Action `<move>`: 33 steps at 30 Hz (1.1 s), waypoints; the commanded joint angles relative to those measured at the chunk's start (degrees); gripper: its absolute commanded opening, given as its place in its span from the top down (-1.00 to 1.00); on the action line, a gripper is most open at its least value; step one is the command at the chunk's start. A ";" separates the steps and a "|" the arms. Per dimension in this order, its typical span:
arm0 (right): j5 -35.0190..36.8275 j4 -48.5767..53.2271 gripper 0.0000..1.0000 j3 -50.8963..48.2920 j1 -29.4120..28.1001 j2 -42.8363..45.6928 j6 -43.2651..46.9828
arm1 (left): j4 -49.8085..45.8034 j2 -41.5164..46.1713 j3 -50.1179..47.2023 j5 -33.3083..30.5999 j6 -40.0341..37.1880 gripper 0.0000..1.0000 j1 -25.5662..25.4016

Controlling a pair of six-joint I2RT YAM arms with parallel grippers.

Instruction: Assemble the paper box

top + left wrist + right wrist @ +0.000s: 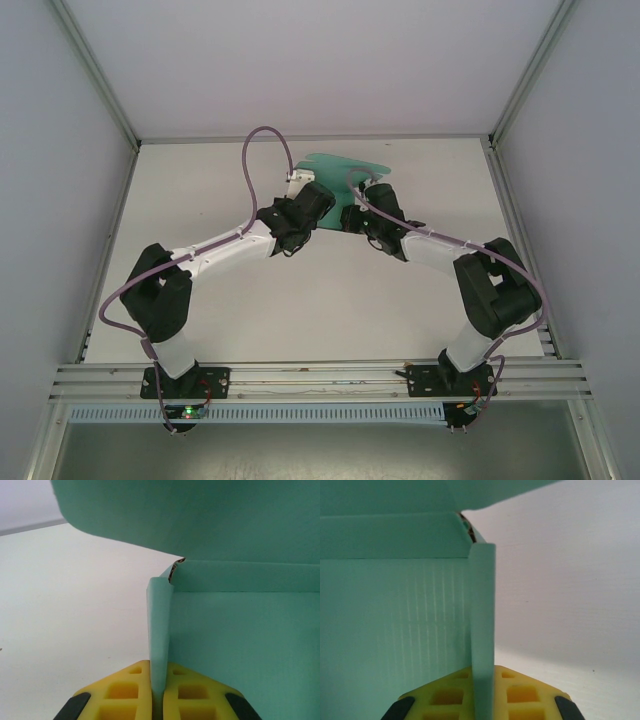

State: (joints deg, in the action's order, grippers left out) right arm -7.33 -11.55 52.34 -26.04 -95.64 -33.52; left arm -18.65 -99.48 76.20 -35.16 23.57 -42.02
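Left gripper is clamped on one upright side flap of the paper box and right gripper pinches the opposite flap, so walls stand just ahead while the lid apparently awaits folding and tucking.

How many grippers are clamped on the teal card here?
2. The left gripper pinches the upright left flap of the paper box; the right gripper pinches the right flap.

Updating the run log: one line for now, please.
left gripper shut on paper box side flap | right gripper shut on opposite flap
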 commanded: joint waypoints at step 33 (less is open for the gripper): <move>16.13 10.25 1.00 2.97 -3.84 9.09 5.48 | 18.10 28.76 -22.49 41.99 6.95 -0.31 13.76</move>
State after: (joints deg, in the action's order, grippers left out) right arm 3.95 -4.27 52.71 -28.32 -85.58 -26.48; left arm -9.80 -67.75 53.32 -2.24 27.31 -28.12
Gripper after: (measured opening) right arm 0.077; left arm 0.695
